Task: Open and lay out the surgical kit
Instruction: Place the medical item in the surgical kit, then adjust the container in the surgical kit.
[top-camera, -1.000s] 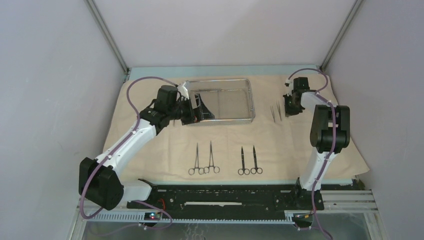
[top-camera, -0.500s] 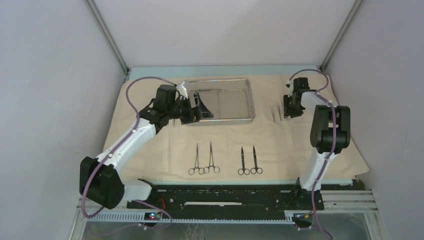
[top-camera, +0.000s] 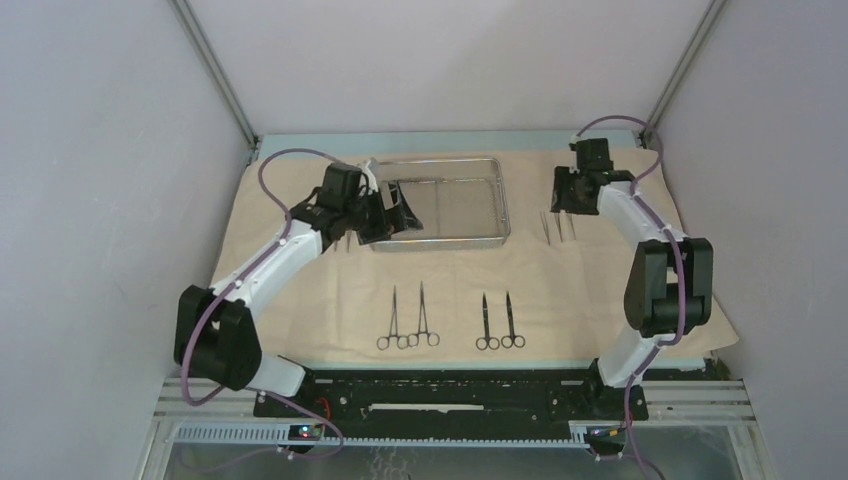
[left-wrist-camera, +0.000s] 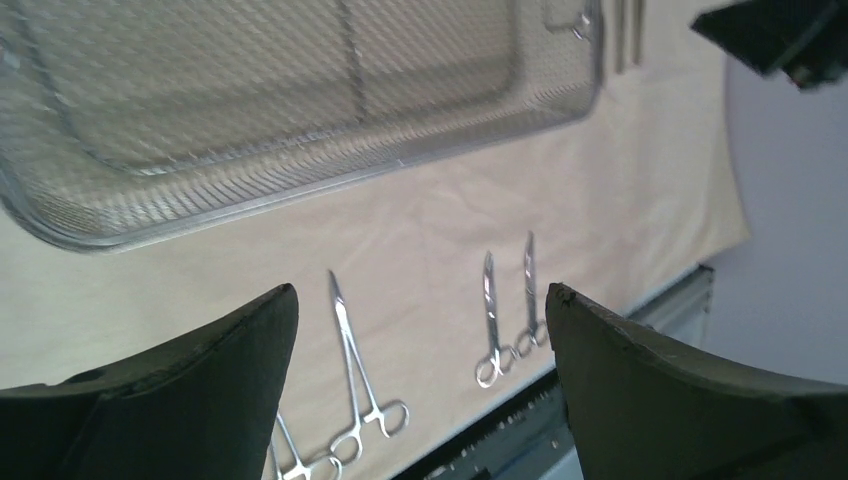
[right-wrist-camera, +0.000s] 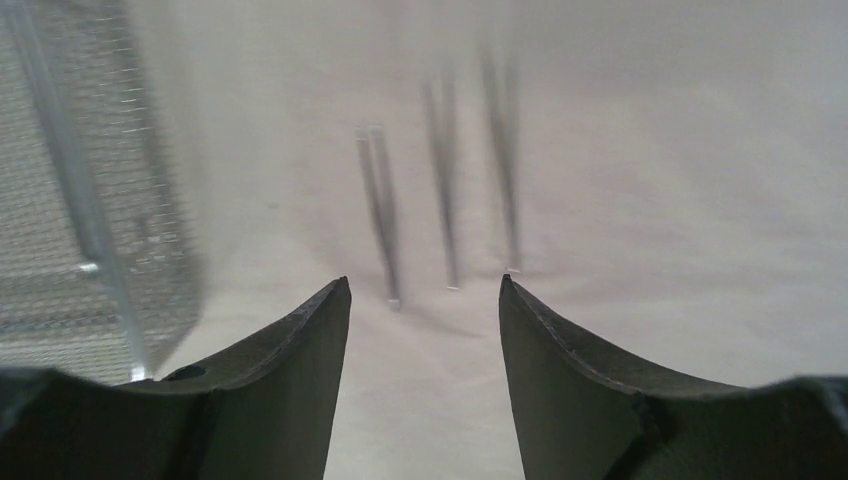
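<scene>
From above, the beige cloth wrap (top-camera: 600, 290) lies spread open across the counter. The mesh tray (top-camera: 465, 200) sits at the middle of the far edge. Four ring-handled instruments (top-camera: 421, 310) lie in a row by the near edge, rings toward the arms. The tweezers (top-camera: 558, 228) lie just right of the tray. The left hand (top-camera: 385, 215) hangs over the tray's left end. The right hand (top-camera: 563, 195) hangs by the tweezers' far end.

The left wrist view shows the left hand (left-wrist-camera: 420, 300) released, fingers wide apart and grasping nothing, with the tray (left-wrist-camera: 400, 165) and the instruments (left-wrist-camera: 348, 340) beneath it.

The right wrist view shows the right hand (right-wrist-camera: 425, 285) released too, nothing between its fingers. The blurred tweezers (right-wrist-camera: 445, 200) lie on the cloth beyond the fingertips, and the tray (right-wrist-camera: 90, 200) is at the left.
</scene>
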